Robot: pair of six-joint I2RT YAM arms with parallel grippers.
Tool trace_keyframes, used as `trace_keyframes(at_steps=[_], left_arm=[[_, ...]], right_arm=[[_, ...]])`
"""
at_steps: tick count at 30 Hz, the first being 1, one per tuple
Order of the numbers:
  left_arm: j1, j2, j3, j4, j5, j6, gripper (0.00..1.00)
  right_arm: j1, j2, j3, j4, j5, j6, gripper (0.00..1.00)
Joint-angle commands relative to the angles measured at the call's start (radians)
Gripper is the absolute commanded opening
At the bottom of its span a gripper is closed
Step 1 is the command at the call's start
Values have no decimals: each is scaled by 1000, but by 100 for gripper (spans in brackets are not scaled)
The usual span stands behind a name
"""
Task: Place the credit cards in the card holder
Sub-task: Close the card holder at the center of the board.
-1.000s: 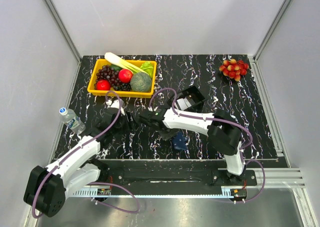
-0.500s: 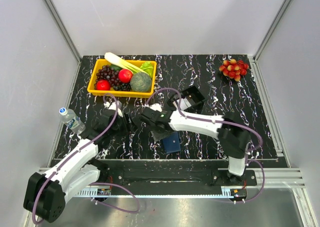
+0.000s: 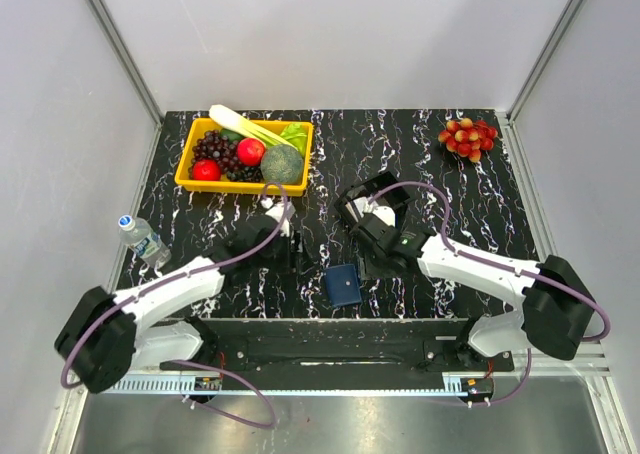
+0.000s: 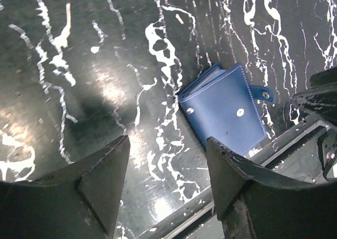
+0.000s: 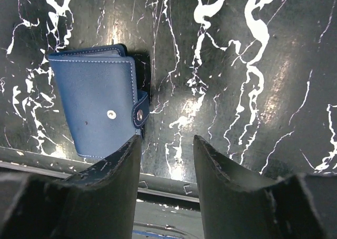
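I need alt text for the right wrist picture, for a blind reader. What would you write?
A folded dark-blue card holder lies flat on a black, white-veined table, its snap tab at the right edge. The open, empty right claw hovers beside it in the foreground.

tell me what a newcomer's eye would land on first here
The yellow tray heaped with fruit and vegetables at the back left stands out first, with a red fruit cluster at the back right. Next comes the small blue card holder, folded, lying near the front edge of the black marbled table, between the left arm and the right arm.
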Motion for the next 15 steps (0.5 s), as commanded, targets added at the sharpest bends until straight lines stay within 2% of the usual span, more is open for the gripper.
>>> trace_keyframes(at_steps=[1, 5, 9, 15], left_arm=[[-50, 130, 104, 117, -17, -1, 63], [-84, 241, 152, 139, -11, -13, 60], [-98, 313, 164, 160, 12, -38, 53], [-132, 379, 180, 160, 15, -51, 52]], right_arm=[[-8, -31, 9, 74, -38, -2, 49], [-10, 22, 24, 82, -72, -8, 49], [-10, 68, 35, 105, -107, -5, 47], [-10, 91, 35, 122, -111, -7, 41]])
